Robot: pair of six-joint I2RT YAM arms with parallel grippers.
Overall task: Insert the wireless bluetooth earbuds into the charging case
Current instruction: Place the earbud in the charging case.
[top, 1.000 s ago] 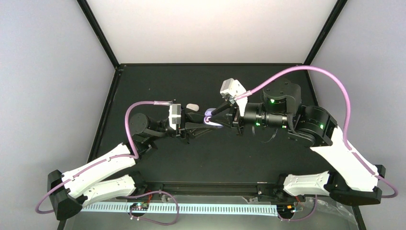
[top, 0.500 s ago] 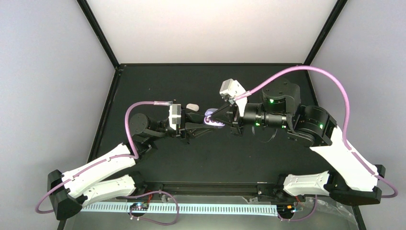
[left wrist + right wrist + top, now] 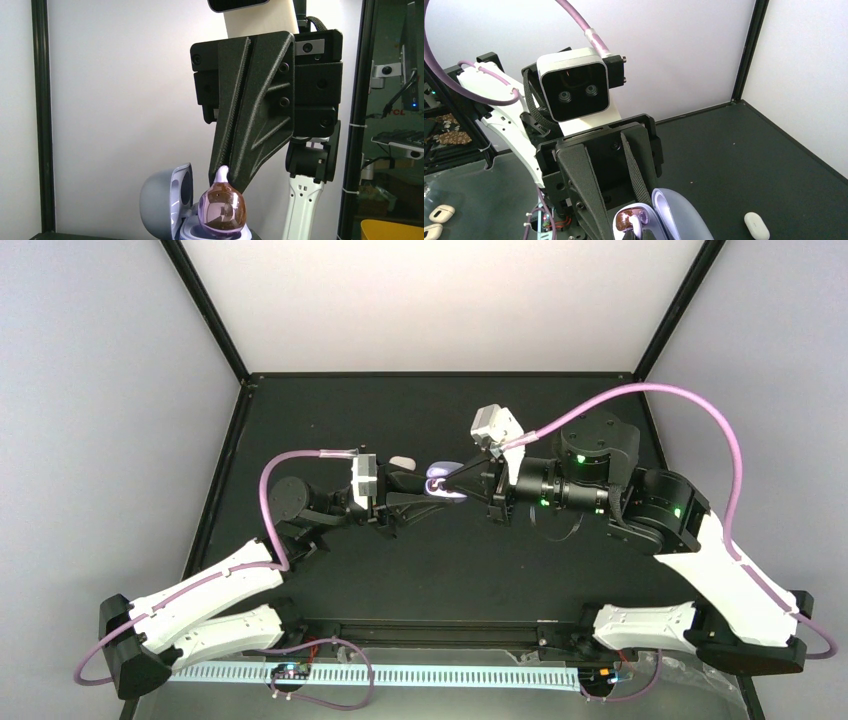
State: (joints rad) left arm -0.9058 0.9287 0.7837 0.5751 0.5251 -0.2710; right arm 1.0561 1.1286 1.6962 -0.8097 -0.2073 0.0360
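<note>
L fingers squeeze shut on the charging case and hold it steady above the table, lid open so a bud can go in. R fingers are pinched shut on the thin tip of one earbud. Its round end sits at the case's well, prob. so it goes in straight. A small white thing lies on the table near the case, maybe bud no. 2.

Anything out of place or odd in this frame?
Nothing looks damaged or spilled. A small white piece lies loose on the table beyond the left gripper, away from the open charging case it holds, where the right gripper pinches an earbud.
</note>
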